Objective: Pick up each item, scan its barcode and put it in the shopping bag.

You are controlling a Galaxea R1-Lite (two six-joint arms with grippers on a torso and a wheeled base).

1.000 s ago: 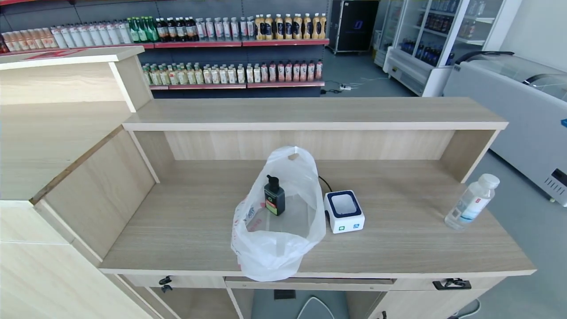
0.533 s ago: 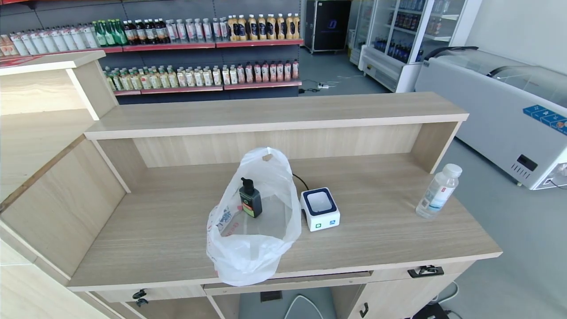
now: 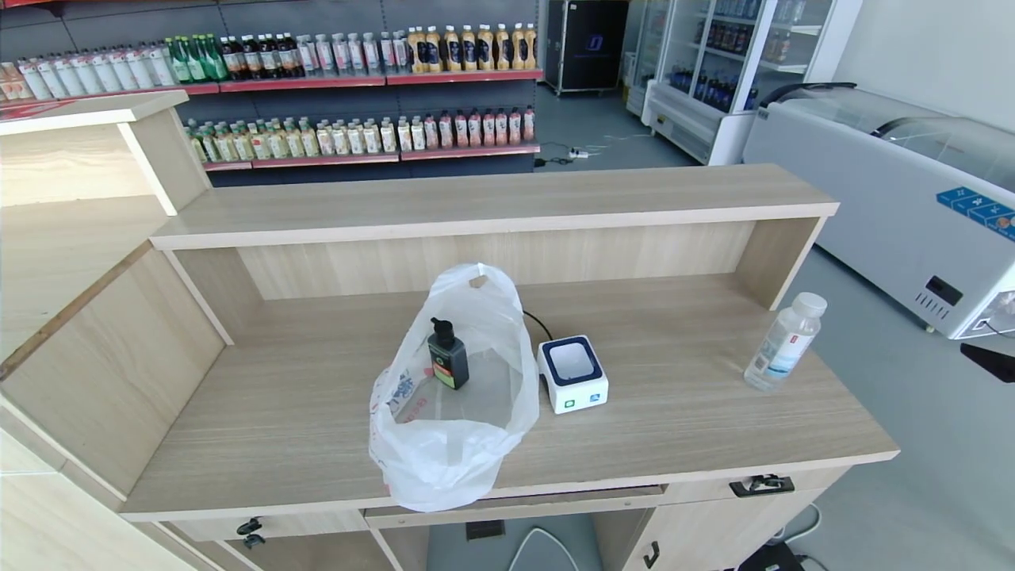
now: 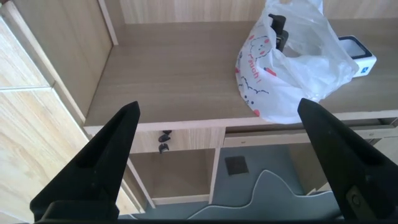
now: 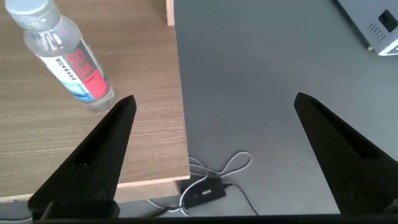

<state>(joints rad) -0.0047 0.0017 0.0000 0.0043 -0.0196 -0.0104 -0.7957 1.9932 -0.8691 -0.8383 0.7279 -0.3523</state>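
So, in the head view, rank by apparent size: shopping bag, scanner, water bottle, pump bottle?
Largest: white plastic shopping bag
Next: white square scanner box and clear plastic water bottle look alike, so unranked
Smallest: dark pump bottle inside the bag

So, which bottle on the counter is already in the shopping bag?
The dark pump bottle, upright inside the white bag; the clear white-capped bottle stands outside it near the right end of the counter.
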